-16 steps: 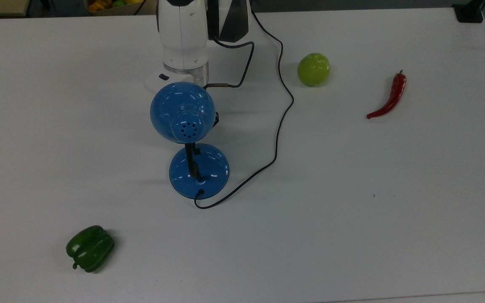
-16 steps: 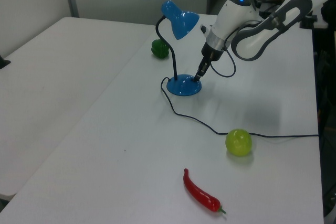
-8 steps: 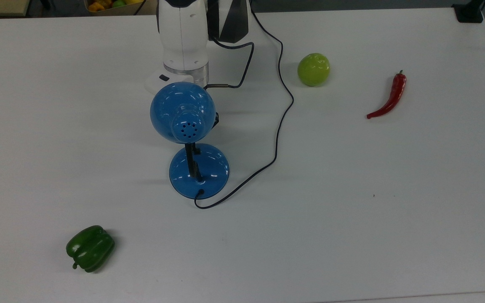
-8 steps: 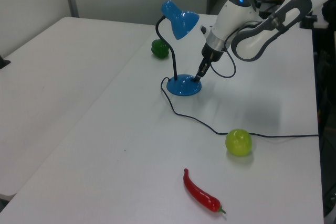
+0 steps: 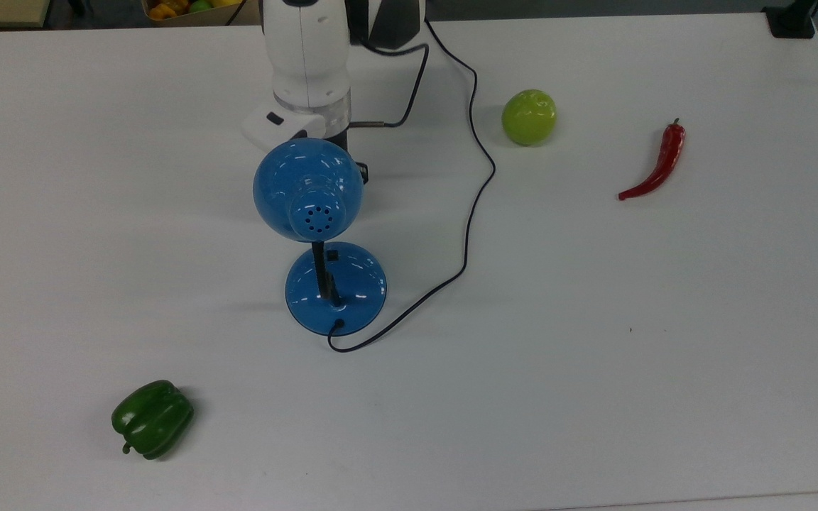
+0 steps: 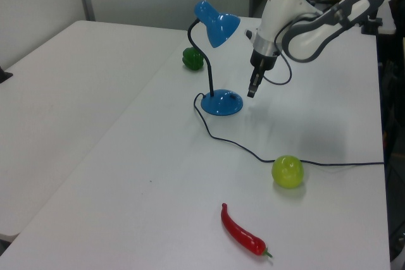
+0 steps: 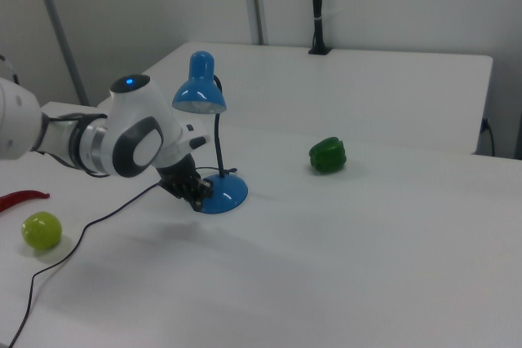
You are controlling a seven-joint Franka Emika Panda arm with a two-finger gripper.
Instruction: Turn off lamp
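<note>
— White table (image 5: 593, 397) all round; where does the lamp (image 6: 218, 61) stand?
— Near the middle, blue base flat, cord (image 5: 476, 184) trailing to the top view's right.
— And the gripper (image 6: 252, 90)?
— Just off the base's edge in the left view, lifted clear, fingers pressed together on nothing.
— Anything else?
— A green pepper (image 5: 152, 419), a lime (image 5: 529, 117) and a red chilli (image 5: 657, 167), well apart.

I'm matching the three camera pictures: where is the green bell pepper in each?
Top view: green bell pepper lower left, near the front edge.
Left view: upper middle, beyond the lamp.
Right view: right of centre.
Shared landmark: the lamp's blue base.
</note>
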